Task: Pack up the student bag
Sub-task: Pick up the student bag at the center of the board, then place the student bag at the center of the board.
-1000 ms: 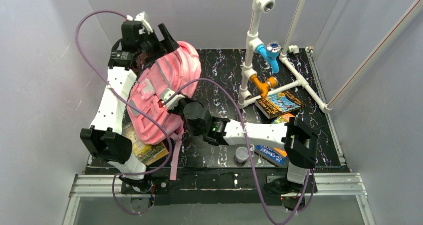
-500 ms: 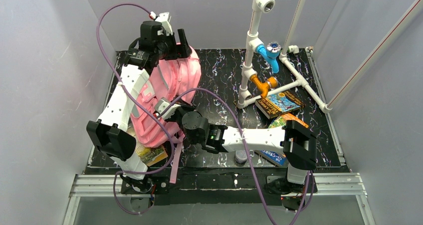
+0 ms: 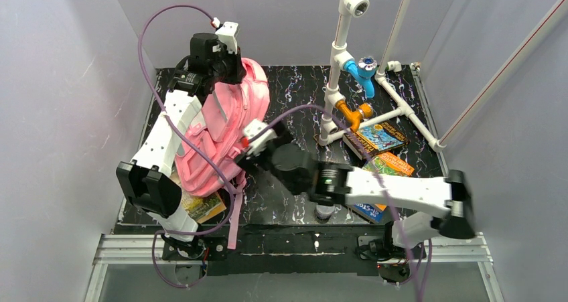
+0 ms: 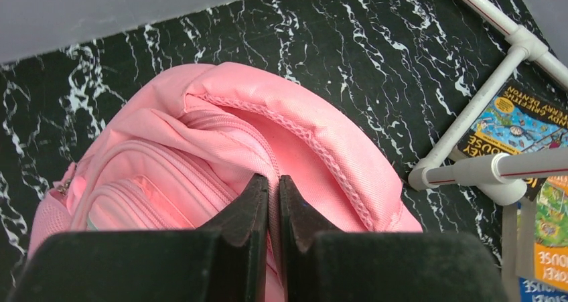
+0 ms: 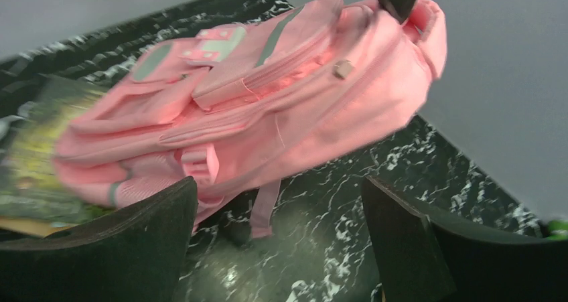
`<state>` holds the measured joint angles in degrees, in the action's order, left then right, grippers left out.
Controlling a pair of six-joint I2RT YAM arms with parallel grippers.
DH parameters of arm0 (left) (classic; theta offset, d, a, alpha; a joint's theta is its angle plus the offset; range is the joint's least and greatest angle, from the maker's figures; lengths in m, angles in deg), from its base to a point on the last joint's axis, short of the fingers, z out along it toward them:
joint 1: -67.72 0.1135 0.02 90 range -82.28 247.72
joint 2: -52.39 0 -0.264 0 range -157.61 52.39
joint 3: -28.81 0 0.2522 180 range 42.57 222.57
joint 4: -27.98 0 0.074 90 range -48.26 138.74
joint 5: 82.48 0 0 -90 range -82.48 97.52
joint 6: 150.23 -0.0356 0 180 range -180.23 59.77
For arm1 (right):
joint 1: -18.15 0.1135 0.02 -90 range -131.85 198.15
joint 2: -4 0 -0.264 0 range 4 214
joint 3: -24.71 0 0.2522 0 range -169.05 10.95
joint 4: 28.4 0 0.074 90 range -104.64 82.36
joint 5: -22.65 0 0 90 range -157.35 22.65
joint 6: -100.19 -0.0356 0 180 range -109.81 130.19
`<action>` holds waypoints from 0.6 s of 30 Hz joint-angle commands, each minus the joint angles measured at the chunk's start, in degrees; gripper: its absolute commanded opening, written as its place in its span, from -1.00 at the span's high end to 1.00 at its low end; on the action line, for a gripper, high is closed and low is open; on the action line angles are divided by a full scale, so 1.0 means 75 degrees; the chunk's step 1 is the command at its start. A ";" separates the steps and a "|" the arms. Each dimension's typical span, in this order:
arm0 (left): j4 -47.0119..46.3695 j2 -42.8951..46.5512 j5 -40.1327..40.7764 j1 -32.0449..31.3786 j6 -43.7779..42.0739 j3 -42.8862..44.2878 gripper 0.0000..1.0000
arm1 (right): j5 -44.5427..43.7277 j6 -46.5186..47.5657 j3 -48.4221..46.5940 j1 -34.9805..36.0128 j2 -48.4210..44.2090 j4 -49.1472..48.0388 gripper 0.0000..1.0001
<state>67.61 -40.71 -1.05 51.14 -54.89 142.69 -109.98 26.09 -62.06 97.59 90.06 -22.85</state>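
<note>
1. The student bag (image 3: 224, 131) lies at the left of the black marbled table (image 3: 295, 88). Its top is lifted toward the far wall and its bottom rests on a book (image 3: 201, 205) by the near edge. One pink shoulder strap (image 3: 232, 215) hangs over the table's front.
2. The left gripper (image 4: 273, 181) sits at the bag's top with its fingers pressed together. They pinch a thin fold of pink fabric just below the padded top seam.
3. The right gripper (image 5: 278, 188) is spread wide and holds nothing. It faces the bag's side from near by and does not touch it.
4. From the wrist views I cannot tell whether the main zip is open; it looks open.
5. Slip risk: the pinch takes only a little cloth. If the bag's weight pulls on it, the fold could slide out and the bag would flop flat.
6. Snag risk: the hanging strap lies close to the right arm and its cable, so a reach toward the bag could catch it and drag the bag.
7. Footing risk: the bag's bottom sits on the book, so a pull from the top could shift both.
8. The other books (image 3: 376, 139) lie well apart, beside the pipe frame (image 3: 335, 81). Fetching one means leaving the bag on that single pinch.
</note>
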 commanded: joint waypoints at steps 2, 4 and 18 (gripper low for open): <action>-0.1549 0.0760 -0.1668 0.0043 -0.1795 0.0363 1.00 | 0.0680 -0.3053 -0.0219 0.0037 -0.1727 0.3062 -0.97; -0.1749 0.0736 -0.2189 0.0010 -0.2161 0.0444 1.00 | 0.0463 -0.3595 -0.0454 0.0027 -0.1852 0.3871 -0.97; -0.2160 0.3677 -0.3654 -0.0748 -0.5505 -0.3584 1.00 | 0.0219 -0.4804 -0.0576 0.0003 -0.1864 0.4302 -0.83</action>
<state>56.48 -25.94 -22.87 46.04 -87.02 125.97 -106.79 -5.89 -65.38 97.68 76.55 9.74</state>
